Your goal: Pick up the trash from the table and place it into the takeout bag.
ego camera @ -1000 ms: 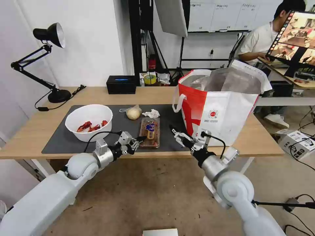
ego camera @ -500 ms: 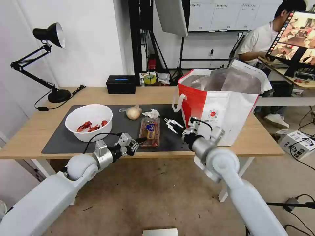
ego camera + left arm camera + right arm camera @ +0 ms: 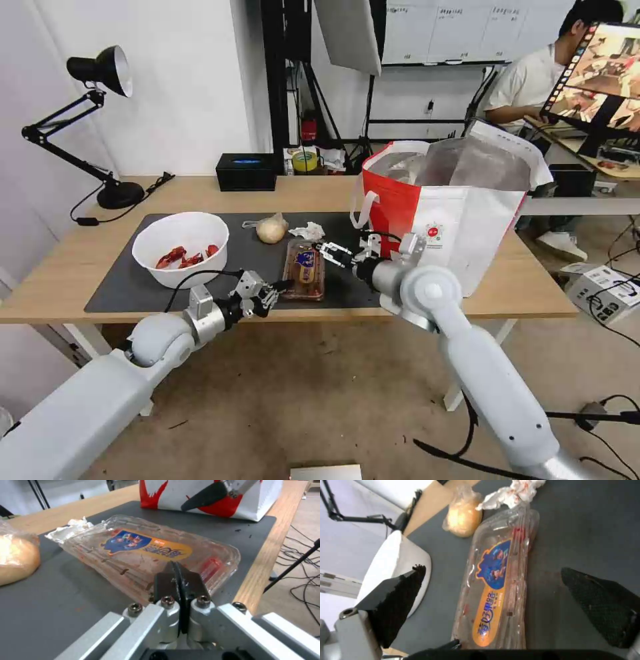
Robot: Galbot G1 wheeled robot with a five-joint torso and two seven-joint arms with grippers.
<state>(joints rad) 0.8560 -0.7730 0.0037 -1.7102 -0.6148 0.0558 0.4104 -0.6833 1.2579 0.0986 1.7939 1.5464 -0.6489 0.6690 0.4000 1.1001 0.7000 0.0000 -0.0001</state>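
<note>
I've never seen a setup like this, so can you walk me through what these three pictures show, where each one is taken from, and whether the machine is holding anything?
This is a wheeled robot with two arms ending in grippers. One picture looks down from its head; the other two come from cameras on its wrists.

On the table lie a bowl of red scraps, a bagged bun, a tissue and a clear tray. The takeout bag stands open on the robot's right.

The left gripper sits shut at the tray's near end, touching or almost touching it; I can't tell that it grips it. The right gripper is open beside the tray's far end, fingers spread on either side in its wrist view. Nothing is lifted.
</note>
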